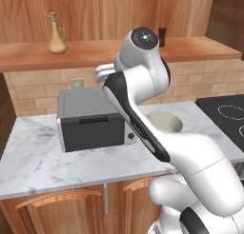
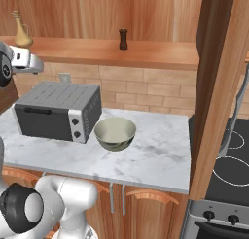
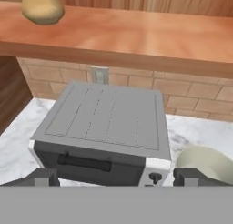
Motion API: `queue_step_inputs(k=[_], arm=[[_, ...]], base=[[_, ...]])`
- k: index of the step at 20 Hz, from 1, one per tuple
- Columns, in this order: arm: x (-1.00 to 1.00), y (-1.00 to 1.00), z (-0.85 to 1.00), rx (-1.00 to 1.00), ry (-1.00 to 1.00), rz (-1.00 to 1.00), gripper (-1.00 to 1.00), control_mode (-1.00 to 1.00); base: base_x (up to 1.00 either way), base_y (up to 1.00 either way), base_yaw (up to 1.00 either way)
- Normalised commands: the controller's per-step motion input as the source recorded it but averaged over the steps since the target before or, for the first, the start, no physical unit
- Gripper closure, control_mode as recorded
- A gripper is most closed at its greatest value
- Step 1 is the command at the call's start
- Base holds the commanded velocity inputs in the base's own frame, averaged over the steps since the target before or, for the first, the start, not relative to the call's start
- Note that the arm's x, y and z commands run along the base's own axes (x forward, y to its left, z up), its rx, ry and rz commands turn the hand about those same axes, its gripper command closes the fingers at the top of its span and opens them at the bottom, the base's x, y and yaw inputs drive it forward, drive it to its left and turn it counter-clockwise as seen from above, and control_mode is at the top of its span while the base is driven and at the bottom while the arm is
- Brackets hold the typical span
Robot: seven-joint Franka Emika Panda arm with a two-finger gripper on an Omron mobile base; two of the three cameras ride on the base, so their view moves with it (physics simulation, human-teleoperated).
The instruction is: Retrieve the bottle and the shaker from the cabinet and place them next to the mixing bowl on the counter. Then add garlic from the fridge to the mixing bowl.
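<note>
The bottle [image 1: 56, 34] stands on the wooden shelf [image 1: 95, 53], up-left of the toaster oven [image 1: 93, 120]; the shaker [image 2: 123, 39] up-right. Likely rigid, slippery; grip its narrow neck. The hand [image 3: 116, 177] hovers over the oven, fully open, empty.

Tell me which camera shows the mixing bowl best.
The right base view: the whole mixing bowl sits unobstructed beside the toaster oven. In the left base view the arm covers part of it; the hand view catches only a cropped piece.
</note>
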Motion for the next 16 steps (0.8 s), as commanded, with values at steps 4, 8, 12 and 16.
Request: queue_step_inputs(k=[4, 8, 12, 16], arm=[[0.0, 0.44, 0.42, 0.0, -0.05, 0.0, -1.0, -1.0], [0.01, 0.5, 0.31, 0.0, -0.08, 0.0, -1.0, -1.0], [0.09, 0.43, 0.31, 0.0, -0.08, 0.0, -1.0, -1.0], [0.22, 0.31, 0.4, 0.0, -0.12, 0.0, -1.0, -1.0]], base=[[0.0, 0.0, 0.0], [0.0, 0.0, 0.0], [0.0, 0.0, 0.0], [0.0, 0.0, 0.0]])
